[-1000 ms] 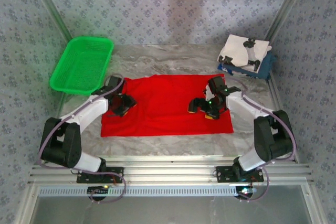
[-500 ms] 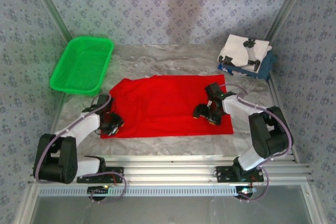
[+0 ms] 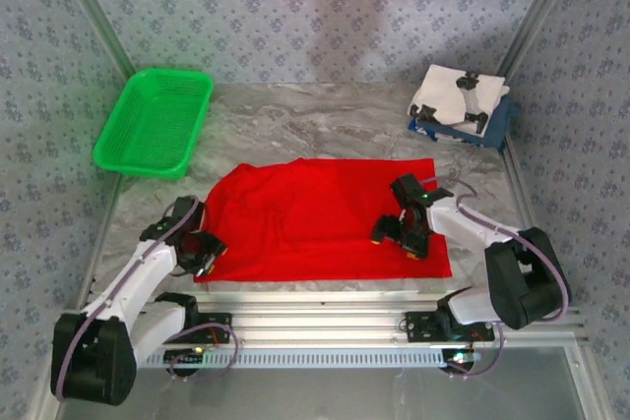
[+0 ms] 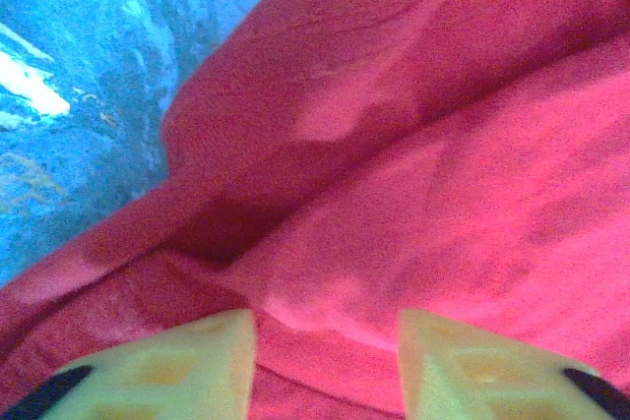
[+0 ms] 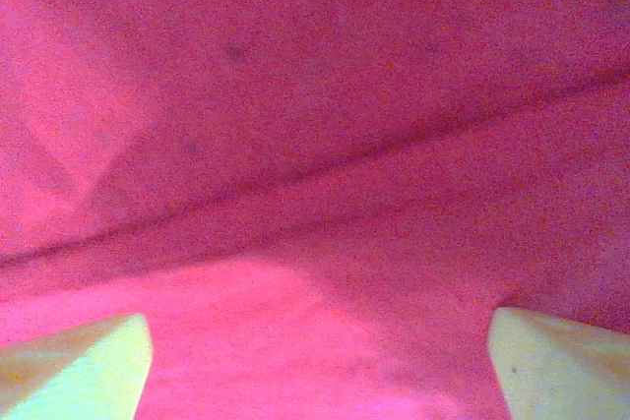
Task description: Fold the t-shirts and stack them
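The right gripper (image 5: 315, 361) rests spread wide on the red t-shirt (image 3: 305, 218); the left gripper (image 4: 325, 371) stands half apart around a fold, grip unclear.

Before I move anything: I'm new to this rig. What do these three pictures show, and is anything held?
Two robot arms stand side by side, each ending in a two-finger gripper. The wide picture looks from above and behind them; the other two come from wrist cameras, so the pale fingers at the bottom are each arm's own. On the table lie a red t-shirt, a green basket far left, and a folded white t-shirt on a dark blue t-shirt far right. The right gripper is open over the red t-shirt, holding nothing. The left gripper has red cloth between its fingers; I cannot tell if it pinches.
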